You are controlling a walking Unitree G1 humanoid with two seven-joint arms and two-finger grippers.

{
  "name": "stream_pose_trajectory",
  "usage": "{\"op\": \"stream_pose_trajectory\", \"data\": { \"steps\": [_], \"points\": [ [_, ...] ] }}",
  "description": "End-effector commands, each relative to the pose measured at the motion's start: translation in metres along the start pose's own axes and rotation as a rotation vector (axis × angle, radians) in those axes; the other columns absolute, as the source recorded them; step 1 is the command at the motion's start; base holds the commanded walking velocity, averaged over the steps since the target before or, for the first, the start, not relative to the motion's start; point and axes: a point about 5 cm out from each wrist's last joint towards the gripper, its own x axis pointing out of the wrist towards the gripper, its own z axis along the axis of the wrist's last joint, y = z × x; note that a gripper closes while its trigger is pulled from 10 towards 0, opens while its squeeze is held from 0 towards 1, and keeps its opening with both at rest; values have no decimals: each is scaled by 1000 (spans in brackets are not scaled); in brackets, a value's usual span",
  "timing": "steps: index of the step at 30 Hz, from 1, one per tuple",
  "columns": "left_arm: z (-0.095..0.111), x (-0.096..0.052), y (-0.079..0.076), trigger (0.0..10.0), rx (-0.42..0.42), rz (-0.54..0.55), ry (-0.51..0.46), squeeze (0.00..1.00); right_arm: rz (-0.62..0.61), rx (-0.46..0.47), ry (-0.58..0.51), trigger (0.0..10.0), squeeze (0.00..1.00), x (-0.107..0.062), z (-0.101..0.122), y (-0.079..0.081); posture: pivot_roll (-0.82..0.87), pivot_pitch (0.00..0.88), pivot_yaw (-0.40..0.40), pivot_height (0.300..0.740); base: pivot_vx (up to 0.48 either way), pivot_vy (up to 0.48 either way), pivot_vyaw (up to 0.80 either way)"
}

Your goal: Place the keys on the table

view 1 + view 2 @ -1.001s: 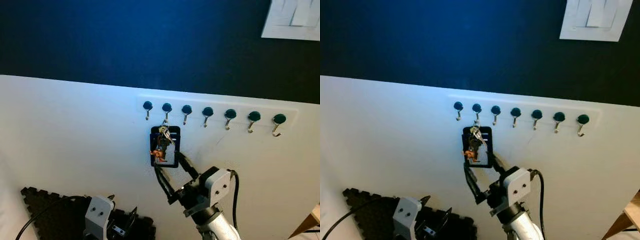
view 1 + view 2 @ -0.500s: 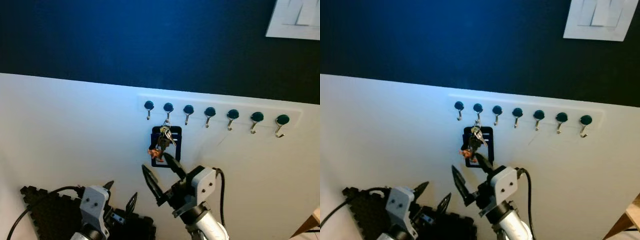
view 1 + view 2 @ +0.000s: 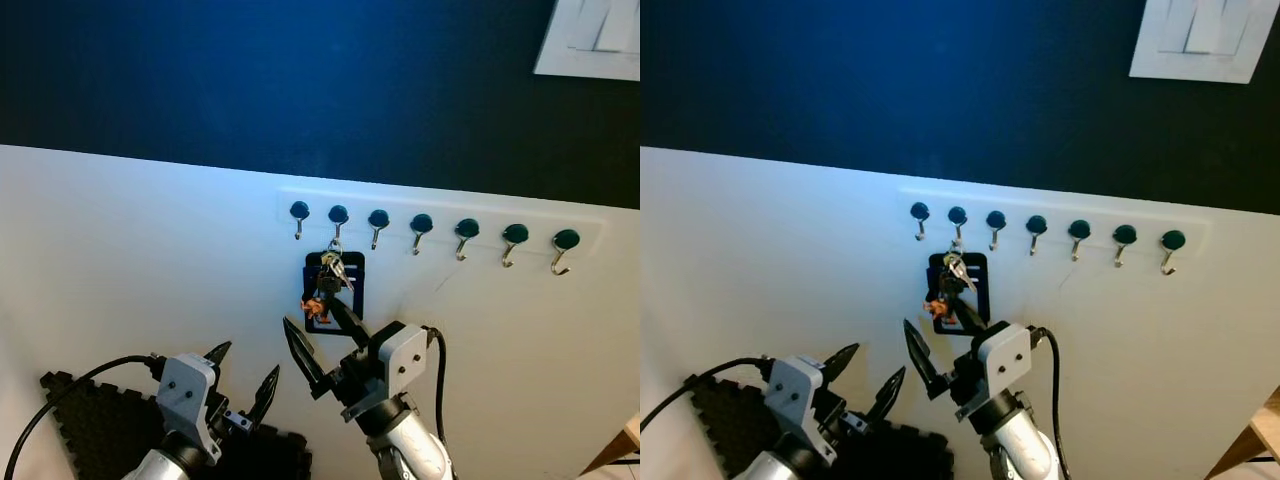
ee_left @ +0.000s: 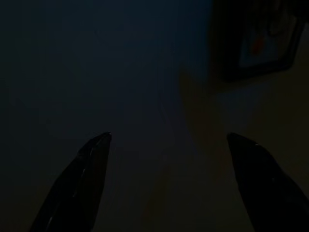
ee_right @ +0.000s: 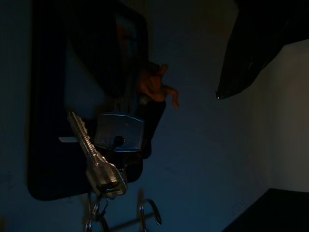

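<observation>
A bunch of keys (image 3: 326,281) with a small orange charm (image 3: 314,307) hangs from the second hook (image 3: 338,216) of a white rail on the wall, in front of a black framed tag (image 3: 345,295). My right gripper (image 3: 308,312) is open just below the bunch; its upper finger (image 3: 350,322) reaches over the tag beside the charm and the other finger (image 3: 302,356) stands apart to the left. Up close in the right wrist view, the keys (image 5: 104,162) hang beside one finger (image 5: 256,48). My left gripper (image 3: 252,356) is open, lower left, holding nothing.
The rail carries several dark-knobbed hooks (image 3: 466,230) across the white lower wall. A black foam mat (image 3: 85,420) lies at lower left. A wooden corner (image 3: 628,438) shows at lower right. A white plate (image 3: 592,38) sits on the dark upper wall.
My right gripper has moved a little left from around the tag, fingers spread wider. The left arm has risen, its gripper now higher. The keys still hang on the hook.
</observation>
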Motion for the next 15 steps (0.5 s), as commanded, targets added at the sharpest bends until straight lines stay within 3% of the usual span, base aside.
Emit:
{"op": "stream_pose_trajectory", "data": {
  "steps": [1, 8, 9, 10, 15],
  "points": [
    [3, -2, 2, 10000, 5, -6, 6, 0, -7, -10, -6, 10000, 0, 2, 0, 1, 72, 31, -13, 740, 0, 0, 0],
    [3, 2, 1, 10000, 14, -6, 13, 0, -5, 3, -1, 9922, 0, 6, -2, 3, 70, 40, -14, 740, 0, 0, 0],
    [3, 3, 0, 10000, 16, -9, 13, 0, -3, 8, -1, 2902, 0, 7, -3, 4, 70, 44, -15, 740, 0, 0, 0],
    [3, 4, 0, 10000, 17, -10, 13, 0, -1, 13, -3, 0, 0, 7, -3, 4, 70, 44, -15, 740, 0, 0, 0],
    [3, 2, 0, 10000, 20, -9, 17, 0, -5, 15, -3, 0, 0, 9, -3, 3, 70, 50, -15, 740, 0, 0, 0]
  ]
}}
